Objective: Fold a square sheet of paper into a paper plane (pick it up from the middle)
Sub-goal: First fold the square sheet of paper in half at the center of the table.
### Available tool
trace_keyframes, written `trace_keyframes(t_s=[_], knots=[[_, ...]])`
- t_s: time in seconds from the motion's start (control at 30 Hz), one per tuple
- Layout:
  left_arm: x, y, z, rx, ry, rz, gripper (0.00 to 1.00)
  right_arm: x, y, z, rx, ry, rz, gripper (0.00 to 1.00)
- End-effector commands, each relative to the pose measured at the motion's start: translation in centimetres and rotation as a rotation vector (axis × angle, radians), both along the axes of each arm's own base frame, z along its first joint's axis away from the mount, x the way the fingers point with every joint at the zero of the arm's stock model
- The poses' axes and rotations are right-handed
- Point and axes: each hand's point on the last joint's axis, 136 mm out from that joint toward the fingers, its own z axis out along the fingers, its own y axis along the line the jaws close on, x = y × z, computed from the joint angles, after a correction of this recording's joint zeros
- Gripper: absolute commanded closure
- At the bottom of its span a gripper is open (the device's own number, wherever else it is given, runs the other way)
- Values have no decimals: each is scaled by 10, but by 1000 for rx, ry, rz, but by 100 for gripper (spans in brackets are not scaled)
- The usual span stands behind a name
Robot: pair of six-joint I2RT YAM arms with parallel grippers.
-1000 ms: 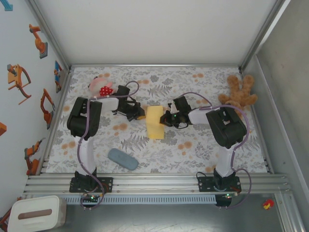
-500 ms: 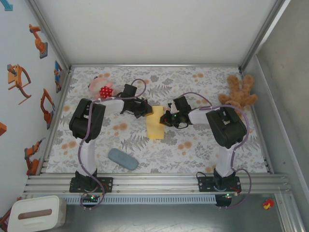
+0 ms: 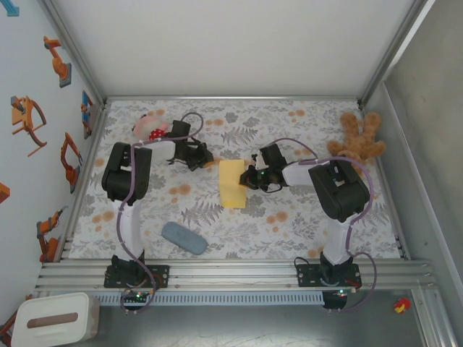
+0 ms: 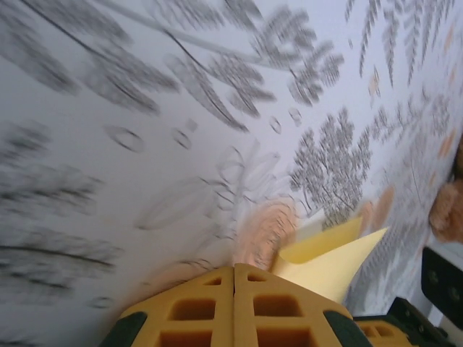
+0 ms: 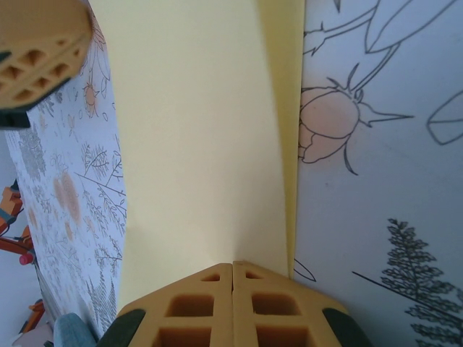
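The square sheet of paper (image 3: 232,183) lies folded into a narrow yellow oblong in the middle of the flowered table. My right gripper (image 3: 249,178) is shut, its tips resting on the sheet's right edge. The right wrist view shows the shut tips (image 5: 232,264) on top of the paper (image 5: 202,144), with a lower layer peeking out along the right side. My left gripper (image 3: 207,160) is shut and holds nothing, just off the sheet's upper left corner. In the left wrist view its tips (image 4: 234,269) hover over the cloth, a curled paper corner (image 4: 329,260) to their right.
A brown teddy bear (image 3: 358,137) sits at the back right. A grey-blue pad (image 3: 184,237) lies front left, and a pink and red toy (image 3: 153,130) is at the back left. Metal rails border the table; a white box (image 3: 54,318) stands outside it.
The left gripper swept right over the paper, then drew back left, off the sheet. The paper still lies about as wide as before. The right gripper has stayed put.
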Motion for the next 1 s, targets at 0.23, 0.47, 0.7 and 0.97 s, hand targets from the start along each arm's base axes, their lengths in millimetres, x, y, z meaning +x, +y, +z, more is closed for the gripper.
trace_keyframes(t_s=[0.23, 0.47, 0.7, 0.97], knots=[[-26, -47, 38, -77, -74, -48, 100, -85, -89, -121, -457, 328, -66, 100], [-26, -58, 11, -44, -25, -39, 100, -86, -90, -121, -461, 328, -64, 100], [-3, -21, -17, 117, -8, 21, 100, -87, -91, -120, -465, 326, -66, 100], [15, -4, 11, 135, -62, 42, 100, -86, -90, -118, -462, 319, -65, 100]])
